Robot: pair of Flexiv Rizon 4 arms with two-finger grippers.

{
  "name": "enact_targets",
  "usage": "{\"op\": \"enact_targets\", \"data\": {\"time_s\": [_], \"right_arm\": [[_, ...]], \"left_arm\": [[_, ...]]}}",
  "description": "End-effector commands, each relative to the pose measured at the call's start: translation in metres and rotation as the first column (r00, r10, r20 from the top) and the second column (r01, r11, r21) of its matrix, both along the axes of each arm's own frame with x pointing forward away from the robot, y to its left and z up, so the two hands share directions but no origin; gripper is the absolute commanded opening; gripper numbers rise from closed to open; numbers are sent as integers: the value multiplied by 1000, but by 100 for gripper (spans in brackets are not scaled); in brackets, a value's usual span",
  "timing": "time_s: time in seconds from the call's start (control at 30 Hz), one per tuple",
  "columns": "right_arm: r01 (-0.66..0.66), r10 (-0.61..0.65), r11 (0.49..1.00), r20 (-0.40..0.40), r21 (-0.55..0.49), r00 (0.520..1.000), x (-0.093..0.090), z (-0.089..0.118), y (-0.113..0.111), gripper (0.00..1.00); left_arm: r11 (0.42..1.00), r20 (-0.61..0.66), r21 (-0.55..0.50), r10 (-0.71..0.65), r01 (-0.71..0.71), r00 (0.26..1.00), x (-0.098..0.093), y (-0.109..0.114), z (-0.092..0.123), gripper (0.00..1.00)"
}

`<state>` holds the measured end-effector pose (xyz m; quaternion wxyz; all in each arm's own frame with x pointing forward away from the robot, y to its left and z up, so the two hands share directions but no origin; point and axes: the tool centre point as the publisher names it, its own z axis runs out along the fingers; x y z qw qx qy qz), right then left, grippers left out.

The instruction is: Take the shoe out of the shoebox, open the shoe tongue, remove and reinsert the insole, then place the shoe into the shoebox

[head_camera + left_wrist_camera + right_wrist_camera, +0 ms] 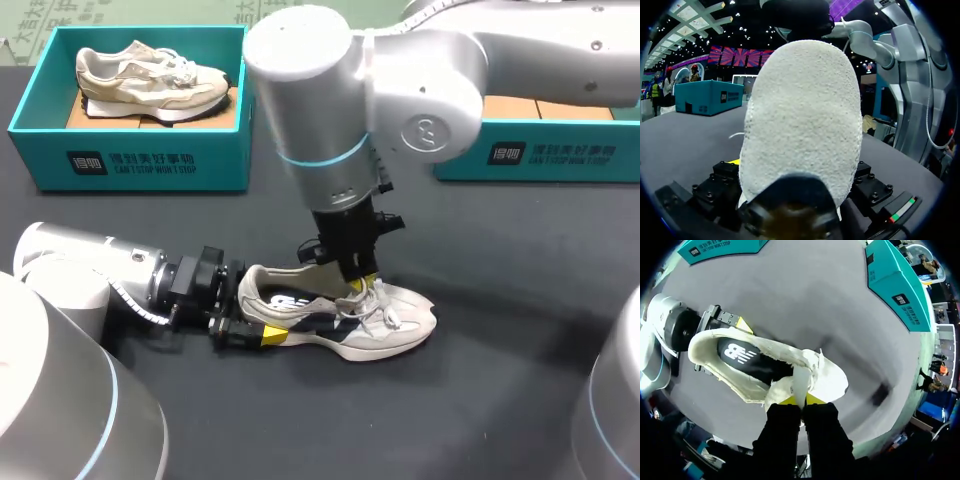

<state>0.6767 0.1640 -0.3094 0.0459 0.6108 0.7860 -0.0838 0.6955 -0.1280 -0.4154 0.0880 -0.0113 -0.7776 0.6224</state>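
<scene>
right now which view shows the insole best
The right wrist view: it looks down into the shoe at the dark insole. The head view shows a sliver; the left wrist view only the shoe's heel.

head: set high behind, looks down over the whole table (pixel 500 300), far off | left wrist: sits low, faces level along the table, hard up against heel of shoe (pixel 800 125) | right wrist: looks straight down, close above shoe opening | shared: shoe and table around it, all three
</scene>
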Motion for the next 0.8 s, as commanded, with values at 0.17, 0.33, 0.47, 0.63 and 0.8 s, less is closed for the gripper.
{"op": "enact_targets", "data": {"time_s": [0.17,0.33,0.47,0.63,0.8], "right_arm": [[-41,44,977,-12,211,999,10,3,-43,0],[-58,63,971,-14,234,998,13,-1,-56,0],[-65,73,965,-20,253,997,14,-8,-63,0],[-76,86,949,-20,305,996,15,-18,-70,0],[-66,79,938,-24,340,997,18,-29,-79,0]], "left_arm": [[1000,-1,1,0,0,1000,1,0,0,0],[1000,-1,1,0,0,1000,1,0,0,0],[1000,-1,1,0,0,1000,1,0,0,0],[1000,-1,1,0,0,1000,1,0,0,0],[1000,-1,1,0,0,1000,1,0,0,0]]}}
